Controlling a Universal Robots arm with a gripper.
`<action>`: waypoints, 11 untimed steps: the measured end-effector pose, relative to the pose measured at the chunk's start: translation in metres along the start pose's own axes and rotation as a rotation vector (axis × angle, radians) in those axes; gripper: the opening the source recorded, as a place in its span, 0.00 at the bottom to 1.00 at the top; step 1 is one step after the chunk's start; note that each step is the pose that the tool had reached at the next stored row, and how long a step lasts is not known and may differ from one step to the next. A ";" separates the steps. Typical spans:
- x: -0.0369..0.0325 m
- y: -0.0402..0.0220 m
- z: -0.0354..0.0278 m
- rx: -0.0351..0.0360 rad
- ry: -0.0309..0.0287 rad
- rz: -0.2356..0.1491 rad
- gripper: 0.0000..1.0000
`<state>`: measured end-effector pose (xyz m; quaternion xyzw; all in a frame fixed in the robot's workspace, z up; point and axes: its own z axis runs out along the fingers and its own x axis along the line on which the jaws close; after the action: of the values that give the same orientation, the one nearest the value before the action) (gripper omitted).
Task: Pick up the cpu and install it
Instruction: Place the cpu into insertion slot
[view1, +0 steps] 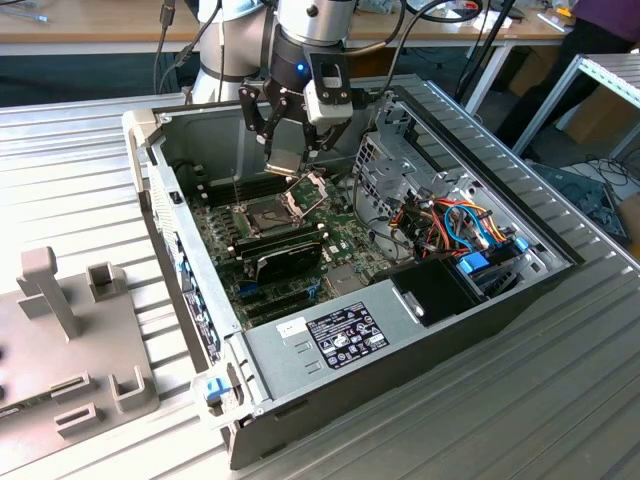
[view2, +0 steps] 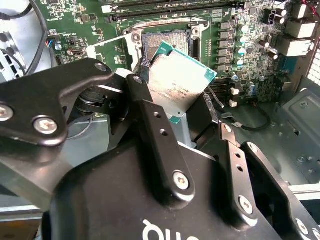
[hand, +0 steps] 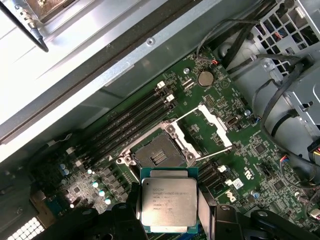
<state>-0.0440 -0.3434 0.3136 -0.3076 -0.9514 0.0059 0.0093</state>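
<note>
The cpu (hand: 167, 202) is up in the air, gripped by the pincer (hand: 169, 215), which is closed on two opposite edges of it. In both wrist views the silvery metal top faces the camera, green rim showing round it. In the second wrist view the black fingers (view2: 150, 120) flank the chip on either side, and it sits at a slant between them.

Beneath it lies the socket (hand: 157, 152), dark, square and bare. The cpu hangs over the socket's near edge, apart from it, not touching. The socket's metal frame (hand: 215, 125) is swung open and lies off to one side on the motherboard (hand: 240, 165). Beside the socket on the other side run the long black memory slots (hand: 130, 120). A round coin cell (hand: 205, 78) sits beyond the frame.

In the exterior view the arm reaches down from the far side into the open case (view1: 150, 160), pincer and cpu poised above the board near the back wall. At the case's near end sits the grey power supply (view1: 330, 335). Coloured cables (view1: 455, 225) bunch at the exterior view's right. The case rests on a ribbed metal surface (view1: 90, 170), and a grey fixture (view1: 60, 320) stands on it at the exterior view's left, well apart from the case.
</note>
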 end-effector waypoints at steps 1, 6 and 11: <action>0.0000 0.0001 0.0000 0.0000 0.0000 0.000 0.55; 0.0001 0.0001 0.0003 -0.0003 0.0005 0.032 0.55; 0.0000 0.0001 0.0018 -0.0018 0.0023 0.142 0.55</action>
<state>-0.0440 -0.3433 0.3118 -0.3742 -0.9273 0.0054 0.0096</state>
